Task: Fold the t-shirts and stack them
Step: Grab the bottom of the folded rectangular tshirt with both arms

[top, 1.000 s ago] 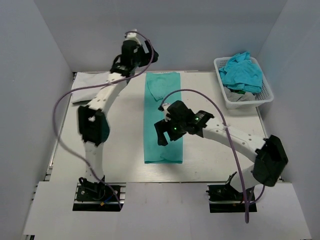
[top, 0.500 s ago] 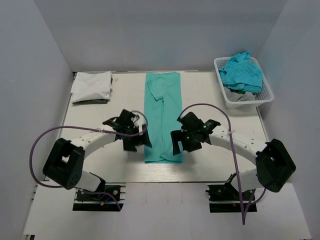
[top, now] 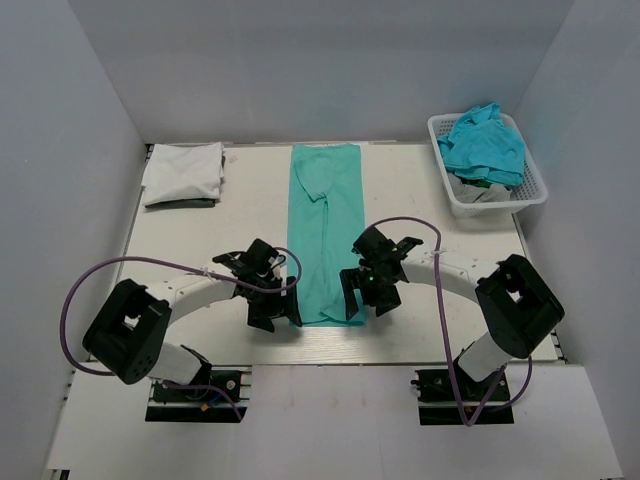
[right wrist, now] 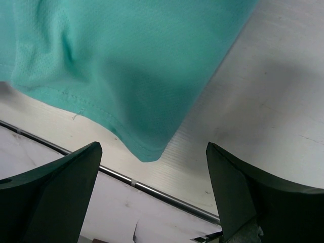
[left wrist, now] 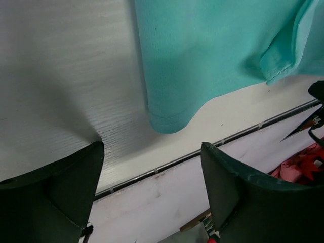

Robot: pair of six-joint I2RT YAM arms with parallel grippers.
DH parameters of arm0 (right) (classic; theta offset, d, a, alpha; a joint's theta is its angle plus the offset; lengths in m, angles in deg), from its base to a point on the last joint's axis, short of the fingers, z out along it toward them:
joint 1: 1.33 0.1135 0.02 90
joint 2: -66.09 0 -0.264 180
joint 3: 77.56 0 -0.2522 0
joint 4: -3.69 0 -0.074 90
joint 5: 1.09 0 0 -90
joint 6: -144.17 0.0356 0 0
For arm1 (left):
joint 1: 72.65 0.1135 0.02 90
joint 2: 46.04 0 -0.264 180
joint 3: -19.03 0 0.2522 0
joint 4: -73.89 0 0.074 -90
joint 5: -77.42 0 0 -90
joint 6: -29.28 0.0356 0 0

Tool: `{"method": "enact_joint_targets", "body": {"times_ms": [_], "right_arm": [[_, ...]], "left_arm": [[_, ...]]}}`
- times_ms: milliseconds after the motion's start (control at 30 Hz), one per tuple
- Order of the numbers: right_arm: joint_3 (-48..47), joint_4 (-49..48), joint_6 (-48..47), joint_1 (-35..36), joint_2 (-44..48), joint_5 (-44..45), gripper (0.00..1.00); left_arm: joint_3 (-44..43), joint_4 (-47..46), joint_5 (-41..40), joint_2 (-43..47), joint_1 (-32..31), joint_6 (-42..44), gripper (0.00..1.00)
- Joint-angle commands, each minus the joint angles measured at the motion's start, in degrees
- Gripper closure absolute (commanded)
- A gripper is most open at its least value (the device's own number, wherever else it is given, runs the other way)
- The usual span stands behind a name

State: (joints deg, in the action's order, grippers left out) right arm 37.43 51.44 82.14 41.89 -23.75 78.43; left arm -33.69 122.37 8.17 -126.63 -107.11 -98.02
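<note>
**Item:** teal-green t-shirt (top: 325, 235), a long narrow strip lying lengthwise mid-table (top: 200, 230), its hem toward the arms.
**Step:** lengthwise folds look done; the cross fold is pending.
**Pincers:** left gripper (top: 272, 303) and right gripper (top: 366, 290) both have jaws spread and empty, one poised at each hem corner.
**Next:** pinch both corners and carry them away from the arms.
**Room:** the table lip is just beside the hem (tight there), with bare tabletop on either side.
**Also present:** white t-shirt (top: 183, 172) far left, basket (top: 470, 205) far right.
</note>
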Motion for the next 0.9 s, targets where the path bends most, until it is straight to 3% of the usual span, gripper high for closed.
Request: {"method": "enact_joint_targets", "body": {"times_ms": [0, 100, 300, 400, 467, 533, 567, 633, 867], "right_arm": [[0.35, 0.28, -0.01, -0.16, -0.24, -2.61, 0.10], [0.09, 0.02, 0.34, -0.16, -1.21, -2.97, 0.12], [0.09, 0.02, -0.19, -0.51, -3.14, -3.06, 0.23], [0.09, 0.19, -0.37, -0.77, -3.67, -2.53, 0.34], [0.18, 0.02, -0.63, -0.95, -4.29, -3.14, 0.66], [-0.08, -0.42, -0.89, -1.03, -4.64, -3.93, 0.85], [-0.26, -0.34, -1.24, -1.12, -5.16, -4.19, 0.97], [-0.70, -0.51, -1.68, -0.95, -5.43, -4.55, 1.00], [-4.74, 1.95, -1.42, -0.95, -2.19, -0.43, 1.00]], "left_arm": [[1.61, -1.48, -0.44, 0.88, -0.87, 0.30, 0.14], [1.61, -3.59, -0.45, -1.40, -1.40, 0.30, 0.18], [-1.12, -3.69, -2.20, -6.67, -2.63, 1.44, 0.40], [-1.12, -2.46, -3.44, -6.68, -2.63, 2.05, 0.57], [-1.12, -1.85, -4.05, -6.68, -2.63, 2.05, 0.67], [-0.59, -4.21, -4.05, -6.68, -2.63, 1.35, 0.74], [-0.59, -4.22, -4.05, -6.68, -2.63, 0.57, 0.85], [-2.25, -4.22, -4.05, -6.68, -2.63, 0.56, 0.98], [-7.70, -1.59, -4.67, -3.96, -2.63, 0.56, 1.00]]}}
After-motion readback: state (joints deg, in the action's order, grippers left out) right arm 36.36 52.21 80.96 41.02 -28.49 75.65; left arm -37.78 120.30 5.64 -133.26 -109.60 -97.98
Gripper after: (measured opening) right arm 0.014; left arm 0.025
